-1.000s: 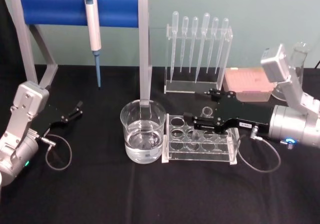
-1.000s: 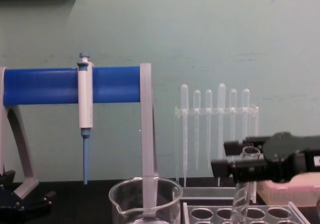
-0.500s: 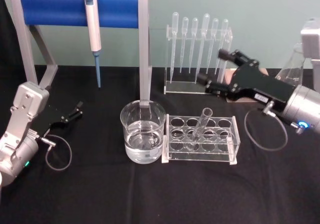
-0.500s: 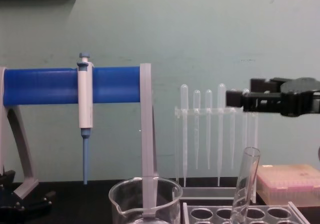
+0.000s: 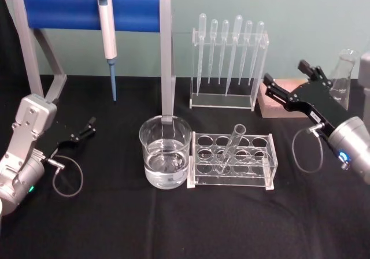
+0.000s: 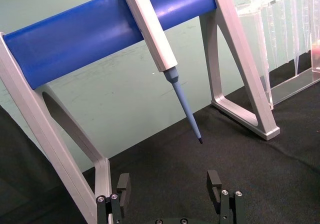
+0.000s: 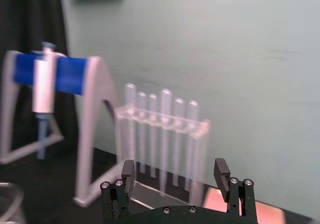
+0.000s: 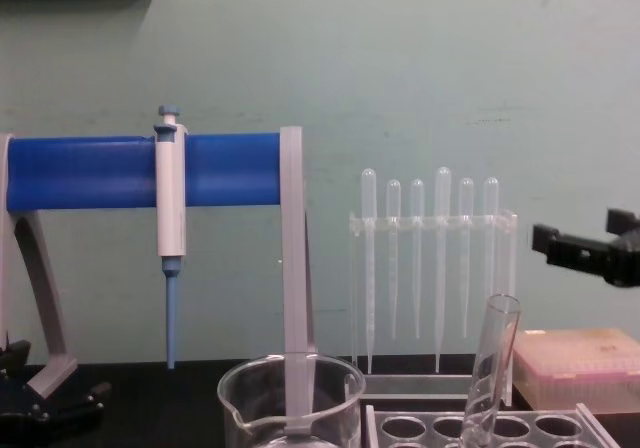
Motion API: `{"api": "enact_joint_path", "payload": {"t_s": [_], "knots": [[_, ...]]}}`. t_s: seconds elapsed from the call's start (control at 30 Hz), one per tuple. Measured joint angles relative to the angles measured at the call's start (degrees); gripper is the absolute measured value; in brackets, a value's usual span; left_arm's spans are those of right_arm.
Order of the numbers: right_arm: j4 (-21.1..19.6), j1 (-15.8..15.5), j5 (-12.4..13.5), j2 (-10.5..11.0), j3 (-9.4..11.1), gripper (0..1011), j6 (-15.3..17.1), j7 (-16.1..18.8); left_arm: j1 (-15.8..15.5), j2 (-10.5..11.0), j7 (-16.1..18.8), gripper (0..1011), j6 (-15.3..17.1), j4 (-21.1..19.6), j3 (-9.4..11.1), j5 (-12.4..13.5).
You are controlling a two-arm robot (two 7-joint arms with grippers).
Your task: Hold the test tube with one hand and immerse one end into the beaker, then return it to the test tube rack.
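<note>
The test tube (image 5: 232, 145) leans in the clear rack (image 5: 267, 167), rim up and tilted to the right; in the chest view the test tube (image 8: 489, 370) rises out of the rack's holes. The beaker (image 5: 165, 156) holds water and stands just left of the rack. My right gripper (image 5: 285, 75) hovers open above and to the right of the rack, apart from the tube. The right wrist view shows this gripper (image 7: 175, 170) with nothing between its fingers. My left gripper (image 5: 87, 127) rests open at the table's left, and it (image 6: 169, 183) holds nothing.
A blue-barred stand (image 5: 87, 10) with a white-and-blue micropipette (image 5: 107, 30) spans the back left. A rack of thin pipettes (image 5: 228, 56) stands at the back, with a pink tip box (image 5: 277, 100) and a glass flask (image 5: 342, 74) to its right.
My right gripper, down at the tube's rim a second ago, has let go, risen and drawn back to the right. The tube stays leaning in the rack. The left arm has not moved.
</note>
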Motion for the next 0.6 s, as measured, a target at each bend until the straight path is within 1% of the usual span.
{"api": "enact_joint_path", "payload": {"t_s": [0.07, 0.1, 0.27, 0.6], "knots": [[0.63, -0.24, -1.13, -0.73, 0.1, 1003, -0.29, -1.43, 0.0, 0.0, 0.0, 1000, 0.0, 0.0, 0.0, 0.0], [1.15, -0.45, -2.16, -1.29, 0.17, 1003, -0.45, -2.7, 0.0, 0.0, 0.0, 1000, 0.0, 0.0, 0.0, 0.0], [2.17, -0.85, -4.17, -2.55, 0.48, 1002, -0.64, -4.37, 0.0, 0.0, 0.0, 1000, 0.0, 0.0, 0.0, 0.0], [2.66, -0.84, -4.53, -2.91, 0.76, 1002, -0.65, -3.96, 0.0, 0.0, 0.0, 1000, 0.0, 0.0, 0.0, 0.0]]}}
